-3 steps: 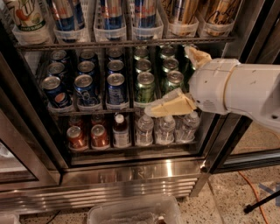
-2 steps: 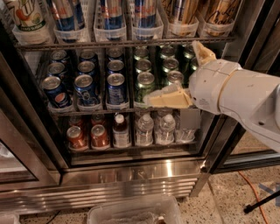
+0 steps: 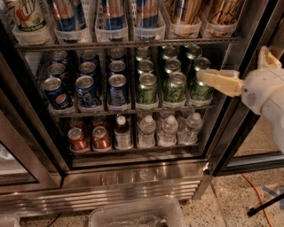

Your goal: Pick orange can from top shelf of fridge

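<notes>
Gripper (image 3: 232,63) hovers beside green cans (image 3: 174,87), fingers (image 3: 220,82) spread wide, empty.

A: Finishes?
B: Shiny copper-orange metal orange can (image 3: 222,11) at 1 o'clock, glossy. Thin grey wire-metal top shelf (image 3: 88,45); clear smooth plastic trays (image 3: 148,33).
A: Rest?
B: Large glass-door fridge (image 3: 133,177): stainless-steel base at 6 o'clock, reflective. Matt cream plastic two-finger gripper (image 3: 232,61) at 3 o'clock, jaws apart.

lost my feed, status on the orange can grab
Gripper open, empty, level with green cans at right. Orange can on top shelf, untouched. Door frame beside gripper.
</notes>
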Motion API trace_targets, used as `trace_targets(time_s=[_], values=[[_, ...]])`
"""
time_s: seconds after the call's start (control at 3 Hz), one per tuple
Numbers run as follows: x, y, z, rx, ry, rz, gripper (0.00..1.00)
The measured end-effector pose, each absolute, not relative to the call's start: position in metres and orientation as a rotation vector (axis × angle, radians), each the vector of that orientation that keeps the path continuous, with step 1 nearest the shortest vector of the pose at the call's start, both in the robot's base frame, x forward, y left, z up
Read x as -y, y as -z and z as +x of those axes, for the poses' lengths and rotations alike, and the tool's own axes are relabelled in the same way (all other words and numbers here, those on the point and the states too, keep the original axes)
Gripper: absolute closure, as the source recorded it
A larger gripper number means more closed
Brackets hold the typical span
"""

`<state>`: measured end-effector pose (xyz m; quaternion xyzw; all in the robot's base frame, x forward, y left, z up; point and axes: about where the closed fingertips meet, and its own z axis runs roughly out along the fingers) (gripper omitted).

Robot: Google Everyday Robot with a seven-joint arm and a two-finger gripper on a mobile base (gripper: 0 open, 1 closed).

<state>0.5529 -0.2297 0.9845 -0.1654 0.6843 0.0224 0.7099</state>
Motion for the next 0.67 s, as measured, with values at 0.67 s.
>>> trace_targets(time_s=[0.67], values=[[0.2548,-0.9696,0.5488,-1.539,-0.030,-0.272,0.00]])
